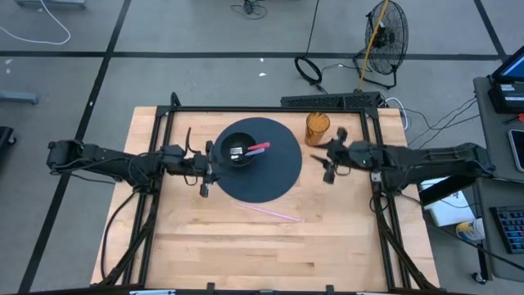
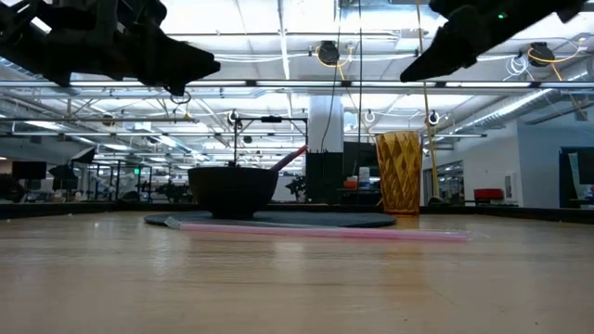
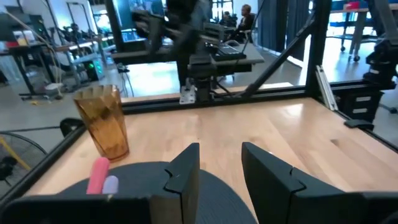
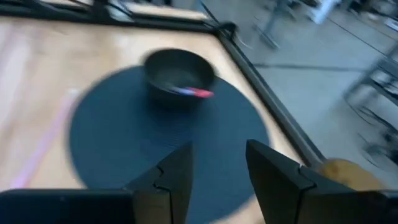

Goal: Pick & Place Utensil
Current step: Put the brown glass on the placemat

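Both grippers apart and empty: left gripper (image 1: 205,166) at mat (image 1: 278,182) edge, right gripper (image 1: 327,157) beside cup (image 1: 318,129); wrist view shows utensil (image 4: 188,92) in bowl (image 4: 177,73).

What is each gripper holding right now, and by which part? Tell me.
Nothing is held. The left gripper and the right gripper both have open fingers with only air between them. The red-handled utensil rests in the black bowl.

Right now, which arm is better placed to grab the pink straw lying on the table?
Probably the left. Its open pincer hangs at the mat's edge, nearer the pink straw. The right pincer, also open, is beside the amber cup, farther away.
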Tool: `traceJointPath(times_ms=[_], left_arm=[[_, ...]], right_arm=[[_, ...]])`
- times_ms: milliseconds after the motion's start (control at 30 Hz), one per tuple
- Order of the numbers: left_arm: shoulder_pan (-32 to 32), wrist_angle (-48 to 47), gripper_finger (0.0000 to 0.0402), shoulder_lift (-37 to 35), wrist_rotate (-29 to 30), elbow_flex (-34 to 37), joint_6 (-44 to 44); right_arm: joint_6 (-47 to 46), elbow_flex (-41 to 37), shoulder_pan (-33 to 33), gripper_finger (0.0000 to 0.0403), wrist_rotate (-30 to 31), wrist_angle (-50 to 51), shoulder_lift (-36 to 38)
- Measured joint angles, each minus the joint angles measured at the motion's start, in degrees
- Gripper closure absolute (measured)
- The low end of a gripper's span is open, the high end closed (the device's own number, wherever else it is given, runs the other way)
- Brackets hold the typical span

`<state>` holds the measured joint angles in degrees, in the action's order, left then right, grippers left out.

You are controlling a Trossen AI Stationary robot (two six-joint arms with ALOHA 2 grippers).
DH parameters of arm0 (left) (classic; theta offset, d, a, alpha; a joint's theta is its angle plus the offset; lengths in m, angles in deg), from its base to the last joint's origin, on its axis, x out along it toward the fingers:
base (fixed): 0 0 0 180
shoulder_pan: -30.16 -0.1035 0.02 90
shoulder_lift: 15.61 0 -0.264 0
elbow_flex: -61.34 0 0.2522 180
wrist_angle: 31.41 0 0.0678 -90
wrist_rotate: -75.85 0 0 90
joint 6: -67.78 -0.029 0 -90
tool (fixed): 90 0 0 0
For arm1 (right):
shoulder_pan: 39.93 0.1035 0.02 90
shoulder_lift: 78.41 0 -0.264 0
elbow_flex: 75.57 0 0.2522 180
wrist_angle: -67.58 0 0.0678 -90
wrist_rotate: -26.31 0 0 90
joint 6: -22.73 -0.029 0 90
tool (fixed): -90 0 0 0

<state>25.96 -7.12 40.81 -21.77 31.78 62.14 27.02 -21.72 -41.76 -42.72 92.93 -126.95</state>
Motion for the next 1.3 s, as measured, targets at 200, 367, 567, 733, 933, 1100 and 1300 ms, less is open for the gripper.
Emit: traceJointPath(times_ms=[200,367,567,733,933,1100,1300], left_arm=[[0.58,-0.68,0.0279,0.0,0.07,0.0,0.48],[0.58,-0.77,0.0279,0.0,0.11,0.0,1.79],[0.58,-1.1,0.0279,0.0,0.11,0.0,4.35],[0.58,-1.57,0.0279,0.0,0.12,0.0,4.71],[0.58,-2.42,0.0279,0.02,0.13,0.0,4.7],[0.58,-3.53,0.0279,0.02,0.17,-0.02,4.48],[0.58,-3.57,0.0279,0.02,0.2,-0.02,4.45]], right_arm=[[2.45,9.09,-9.44,0.0261,-2.4,10.59,-4.65],[4.04,15.05,-16.74,0.0261,-10.83,17.54,-10.43],[9.61,21.03,-23.58,0.0261,-15.37,25.47,-17.34],[13.65,24.39,-28.07,0.0261,-19.48,28.77,-22.35],[15.89,25.04,-31.93,0.0261,-23.67,29.22,-26.48],[16.16,25.04,-32.75,0.0261,-24.13,29.34,-28.09],[16.35,25.04,-32.75,0.0261,-24.13,30.35,-28.28]])
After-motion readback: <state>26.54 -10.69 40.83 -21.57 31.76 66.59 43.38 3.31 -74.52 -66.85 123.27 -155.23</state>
